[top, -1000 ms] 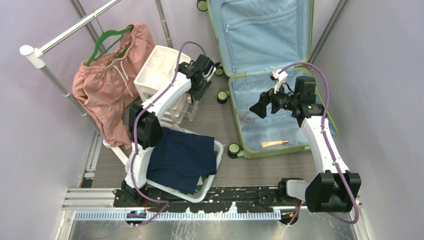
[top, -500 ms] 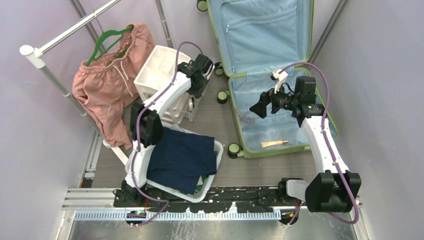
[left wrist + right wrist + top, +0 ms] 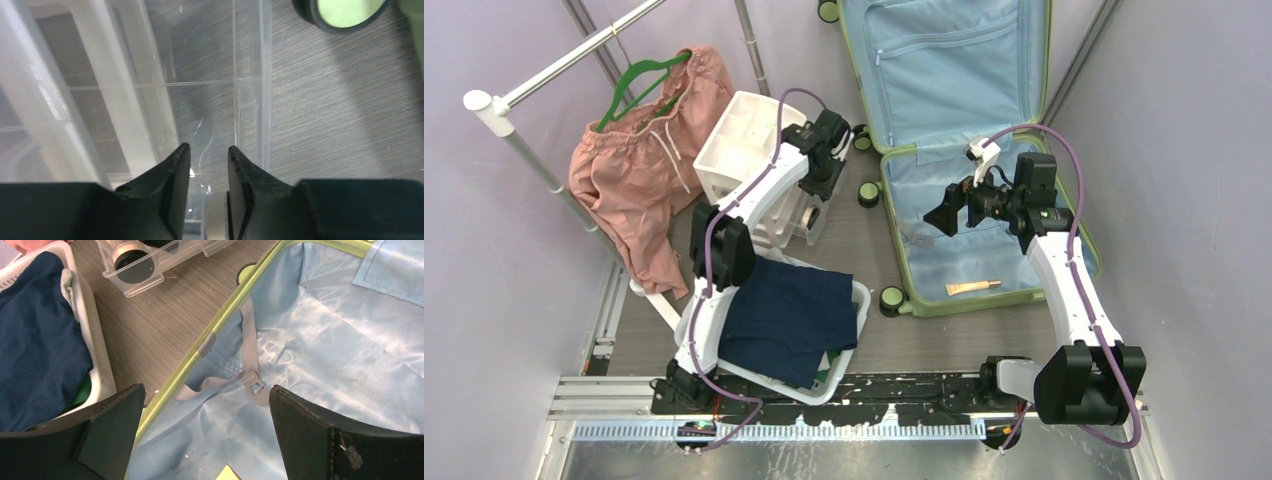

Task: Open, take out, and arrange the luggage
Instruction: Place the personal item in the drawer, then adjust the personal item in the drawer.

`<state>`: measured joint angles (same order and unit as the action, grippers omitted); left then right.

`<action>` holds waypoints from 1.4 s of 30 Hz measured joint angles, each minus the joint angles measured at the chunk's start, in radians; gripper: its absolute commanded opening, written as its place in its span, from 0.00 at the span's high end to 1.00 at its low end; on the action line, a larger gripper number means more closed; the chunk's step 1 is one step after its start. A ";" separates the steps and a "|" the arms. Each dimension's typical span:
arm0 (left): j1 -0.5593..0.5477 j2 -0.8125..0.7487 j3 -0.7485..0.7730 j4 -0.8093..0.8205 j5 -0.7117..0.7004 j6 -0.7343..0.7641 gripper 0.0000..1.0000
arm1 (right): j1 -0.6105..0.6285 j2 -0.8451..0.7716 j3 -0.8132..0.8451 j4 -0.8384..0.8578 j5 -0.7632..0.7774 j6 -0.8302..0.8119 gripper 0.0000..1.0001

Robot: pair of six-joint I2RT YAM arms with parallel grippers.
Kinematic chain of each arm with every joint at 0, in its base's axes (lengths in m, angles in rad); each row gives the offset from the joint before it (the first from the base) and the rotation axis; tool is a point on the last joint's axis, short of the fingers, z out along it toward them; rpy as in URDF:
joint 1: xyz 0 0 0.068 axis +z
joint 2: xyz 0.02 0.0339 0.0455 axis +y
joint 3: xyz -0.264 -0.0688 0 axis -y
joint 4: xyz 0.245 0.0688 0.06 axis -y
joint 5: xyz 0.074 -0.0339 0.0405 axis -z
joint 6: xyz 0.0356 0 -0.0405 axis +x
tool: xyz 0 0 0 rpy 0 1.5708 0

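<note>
White perforated basket (image 3: 861, 300) sits toward the near left of the worktop, holding a navy cloth (image 3: 789, 315). To its right, toward the right edge, the light-green luggage (image 3: 964, 262) lies open. Its blue-lined lower shell is flat, with a small yellow tube (image 3: 972, 287) near its near edge. The right pincer (image 3: 944, 212) hangs over this shell, fingers spread wide, holding nothing; a grey strap buckle (image 3: 254, 385) lies on the lining below it. Left of the luggage, the left pincer (image 3: 816, 190) points into a clear drawer (image 3: 809, 225), fingers only narrowly parted, nothing between their tips. The luggage lid rises at the far edge.
</note>
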<state>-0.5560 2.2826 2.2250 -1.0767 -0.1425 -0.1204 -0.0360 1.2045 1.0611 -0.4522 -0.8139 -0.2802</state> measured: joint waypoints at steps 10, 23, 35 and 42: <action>-0.006 -0.140 0.013 -0.017 0.043 0.039 0.50 | 0.000 0.000 0.000 0.018 -0.018 0.034 0.00; -0.008 -0.347 -0.262 -0.042 0.138 0.022 0.50 | 0.000 0.000 0.000 0.034 -0.039 0.063 0.00; 0.005 -0.284 -0.262 -0.054 0.137 0.023 0.55 | 0.000 0.000 0.000 0.034 -0.045 0.070 0.00; 0.022 -0.235 -0.227 -0.065 0.152 0.023 0.75 | 0.000 0.000 0.000 0.033 -0.045 0.070 0.00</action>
<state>-0.5343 2.0480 1.9976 -1.1419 0.0097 -0.0978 -0.0360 1.2045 1.0615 -0.4194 -0.8589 -0.2100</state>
